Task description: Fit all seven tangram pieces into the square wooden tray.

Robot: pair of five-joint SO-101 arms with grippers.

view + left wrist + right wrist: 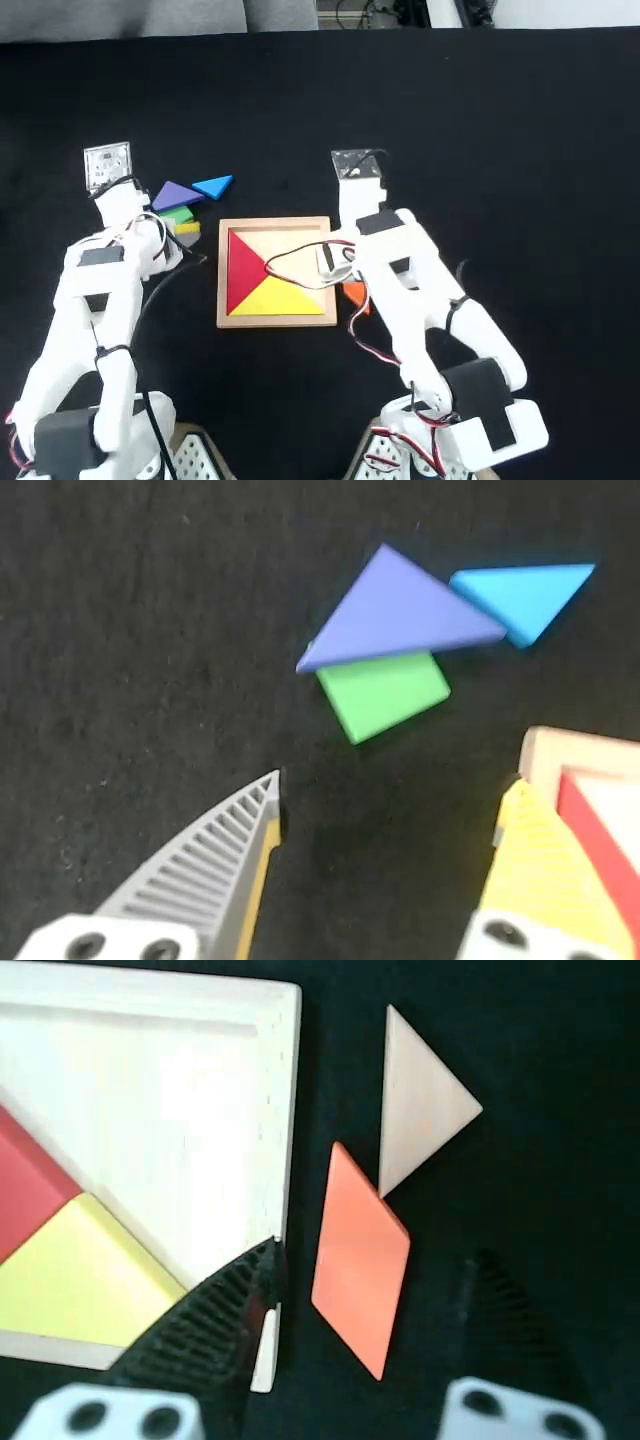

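Note:
The square wooden tray (275, 320) lies mid-table and holds a red triangle (243, 270) and a yellow triangle (280, 298). Left of it lie a purple triangle (400, 615), a blue triangle (520, 595) and a green square (385, 695) partly under the purple one. My left gripper (392, 785) is open just short of the green square, beside the tray corner (545, 745). My right gripper (375, 1255) is open over an orange parallelogram (360, 1255) lying right outside the tray rim (285, 1110). A pale wooden triangle (420, 1100) touches the parallelogram's far end.
Black cloth covers the table (500, 150). Each arm carries a square tag plate (107, 165). The right arm's white body (400, 270) hangs over the tray's right edge and hides most of the orange piece (355, 293) from above.

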